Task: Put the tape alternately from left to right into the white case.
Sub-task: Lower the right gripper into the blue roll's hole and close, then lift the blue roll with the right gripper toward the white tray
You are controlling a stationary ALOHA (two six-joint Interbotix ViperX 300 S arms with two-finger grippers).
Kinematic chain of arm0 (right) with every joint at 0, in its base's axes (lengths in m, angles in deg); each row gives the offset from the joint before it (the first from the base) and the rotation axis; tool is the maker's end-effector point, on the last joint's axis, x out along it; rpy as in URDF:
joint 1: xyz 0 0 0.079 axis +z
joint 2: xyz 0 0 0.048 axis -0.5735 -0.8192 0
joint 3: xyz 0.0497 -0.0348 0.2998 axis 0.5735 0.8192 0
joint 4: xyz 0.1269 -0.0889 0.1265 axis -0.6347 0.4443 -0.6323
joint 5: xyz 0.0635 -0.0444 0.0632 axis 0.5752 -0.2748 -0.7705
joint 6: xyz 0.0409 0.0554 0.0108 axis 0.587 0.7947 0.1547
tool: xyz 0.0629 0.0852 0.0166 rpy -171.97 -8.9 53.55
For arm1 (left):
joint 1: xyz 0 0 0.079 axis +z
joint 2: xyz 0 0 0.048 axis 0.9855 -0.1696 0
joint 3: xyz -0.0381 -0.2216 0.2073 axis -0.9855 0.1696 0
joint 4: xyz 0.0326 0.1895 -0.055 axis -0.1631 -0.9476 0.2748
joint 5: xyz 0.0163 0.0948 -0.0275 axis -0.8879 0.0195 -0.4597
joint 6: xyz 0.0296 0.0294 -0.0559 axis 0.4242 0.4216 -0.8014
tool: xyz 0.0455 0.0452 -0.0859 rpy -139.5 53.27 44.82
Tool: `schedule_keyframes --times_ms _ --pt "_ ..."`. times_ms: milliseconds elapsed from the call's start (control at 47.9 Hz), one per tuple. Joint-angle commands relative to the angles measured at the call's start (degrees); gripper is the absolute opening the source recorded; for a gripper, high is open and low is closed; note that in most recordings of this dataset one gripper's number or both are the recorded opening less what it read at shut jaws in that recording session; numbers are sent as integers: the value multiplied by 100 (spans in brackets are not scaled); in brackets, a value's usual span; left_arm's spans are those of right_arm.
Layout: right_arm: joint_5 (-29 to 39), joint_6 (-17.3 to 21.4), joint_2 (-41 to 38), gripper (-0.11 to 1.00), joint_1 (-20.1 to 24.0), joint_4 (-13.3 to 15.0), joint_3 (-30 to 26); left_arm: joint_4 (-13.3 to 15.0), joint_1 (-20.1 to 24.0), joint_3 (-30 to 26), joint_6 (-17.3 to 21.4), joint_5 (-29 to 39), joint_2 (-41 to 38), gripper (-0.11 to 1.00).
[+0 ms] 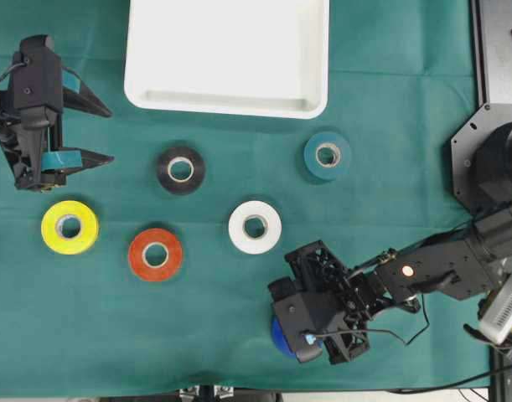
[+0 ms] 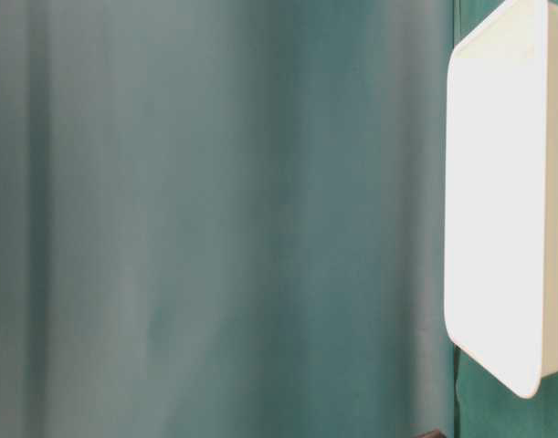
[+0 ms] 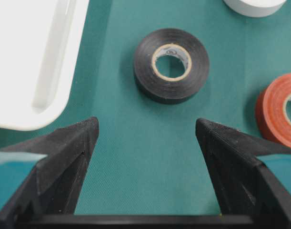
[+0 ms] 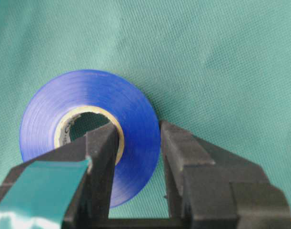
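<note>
Open cloth between rolls and white case

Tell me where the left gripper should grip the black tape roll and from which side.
The black tape roll lies flat with its core hole up. Probably best from above: one finger in the hole, the other outside the wall, pinching the ring. The open left gripper faces it already.

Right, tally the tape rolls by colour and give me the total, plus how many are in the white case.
Black roll: 1
Teal roll: 1
White roll: 1
Yellow roll: 1
Red roll: 1
Blue roll: 1, gripped through its wall by the right gripper
Total: 6 rolls
In the white case: 0
</note>
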Motion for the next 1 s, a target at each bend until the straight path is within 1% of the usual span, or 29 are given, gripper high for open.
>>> schedule_keyframes --times_ms 0,209,584,772,980 --pt "97 18 729 24 9 9 -167 0 9 -44 -9 -44 44 40" --pt "114 18 1002 24 -44 9 -176 0 9 -44 -9 -44 53 40" --pt "114 18 1116 24 -290 9 -176 0 0 -44 0 -44 70 40" --pt "114 18 1187 24 -580 9 -176 0 0 -44 0 -44 70 40" --pt "114 18 1248 24 -1037 18 -141 0 0 -26 0 -44 70 40"
